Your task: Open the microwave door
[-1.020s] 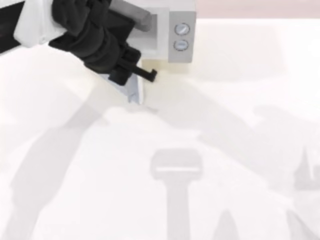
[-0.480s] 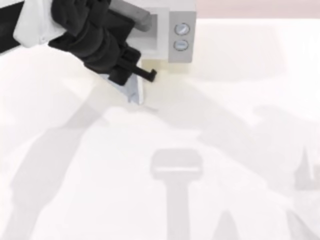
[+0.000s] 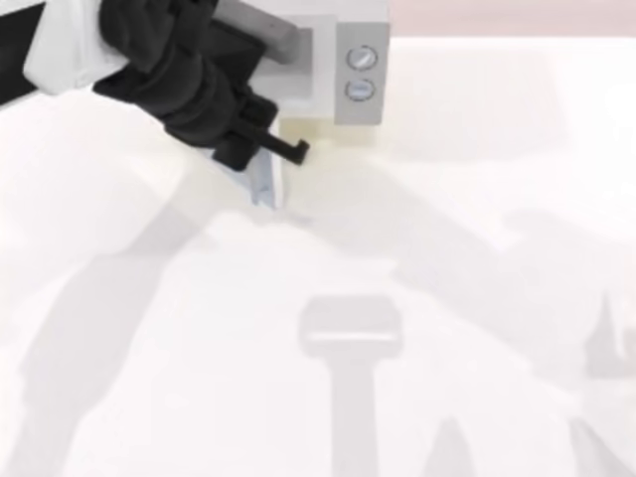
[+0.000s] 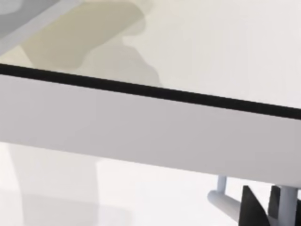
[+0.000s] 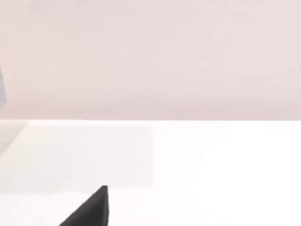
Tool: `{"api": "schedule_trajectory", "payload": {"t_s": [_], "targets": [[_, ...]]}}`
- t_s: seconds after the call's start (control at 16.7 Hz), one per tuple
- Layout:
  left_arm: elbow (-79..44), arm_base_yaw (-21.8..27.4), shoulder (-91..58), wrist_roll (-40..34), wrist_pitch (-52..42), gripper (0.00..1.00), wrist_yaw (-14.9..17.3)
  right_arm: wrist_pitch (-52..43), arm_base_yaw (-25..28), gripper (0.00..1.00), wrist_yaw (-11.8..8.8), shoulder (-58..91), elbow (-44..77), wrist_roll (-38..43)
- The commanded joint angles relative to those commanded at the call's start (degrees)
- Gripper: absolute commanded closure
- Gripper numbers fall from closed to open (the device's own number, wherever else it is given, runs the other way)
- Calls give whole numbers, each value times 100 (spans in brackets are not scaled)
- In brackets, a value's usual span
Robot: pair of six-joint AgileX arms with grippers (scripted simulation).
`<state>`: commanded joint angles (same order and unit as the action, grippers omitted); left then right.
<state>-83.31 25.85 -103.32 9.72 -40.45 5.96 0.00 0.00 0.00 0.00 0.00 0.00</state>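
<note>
So the left gripper (image 3: 266, 169) is clenched on the microwave door (image 3: 260, 184), already swung well open from the microwave (image 3: 348, 60).

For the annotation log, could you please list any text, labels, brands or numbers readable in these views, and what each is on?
None: no readable text in any view.
The microwave and its two silver knobs bear no legible markings.
The microwave door is plain.
The left gripper shows no label.

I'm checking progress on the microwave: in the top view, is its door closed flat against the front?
No, the microwave door is swung out toward the table's front, held at the left hand, leaving the microwave cavity open.
</note>
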Motion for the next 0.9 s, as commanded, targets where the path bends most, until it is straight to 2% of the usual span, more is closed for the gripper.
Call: {"api": "schedule_trajectory", "payload": {"t_s": [0.36, 0.9], "targets": [[264, -300, 260, 761, -42, 100, 386, 0, 0, 0, 0, 0, 0, 0], [281, -311, 263, 787, -50, 100, 399, 0, 0, 0, 0, 0, 0, 0]]}}
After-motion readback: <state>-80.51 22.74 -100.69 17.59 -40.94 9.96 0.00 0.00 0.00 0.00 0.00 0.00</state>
